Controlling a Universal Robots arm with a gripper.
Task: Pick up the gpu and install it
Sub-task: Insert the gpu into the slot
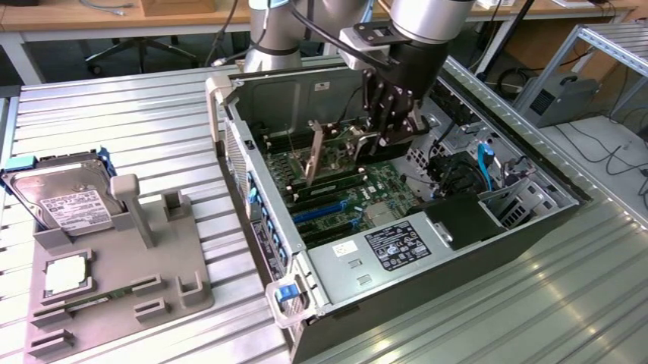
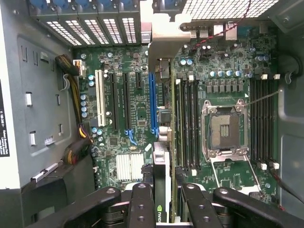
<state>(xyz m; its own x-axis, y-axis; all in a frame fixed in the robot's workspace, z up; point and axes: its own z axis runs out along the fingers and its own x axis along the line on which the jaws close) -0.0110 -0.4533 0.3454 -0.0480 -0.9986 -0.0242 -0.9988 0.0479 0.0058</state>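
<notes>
The tool [image 1: 390,125] is clamped narrow on the gpu [image 2: 161,164], holding it upright directly beneath itself, apparently to line its edge up with the motherboard [image 2: 228,71] slots

Black-faced flat gpu card [image 2: 161,171] is hanging edge-down in a tight lane, with the long blue plastic slot [image 2: 153,102] just beside it and black memory-slot rows [image 2: 186,123] crowding the other side; grey steel case walls [image 1: 265,98] are boxing everything in.
</notes>
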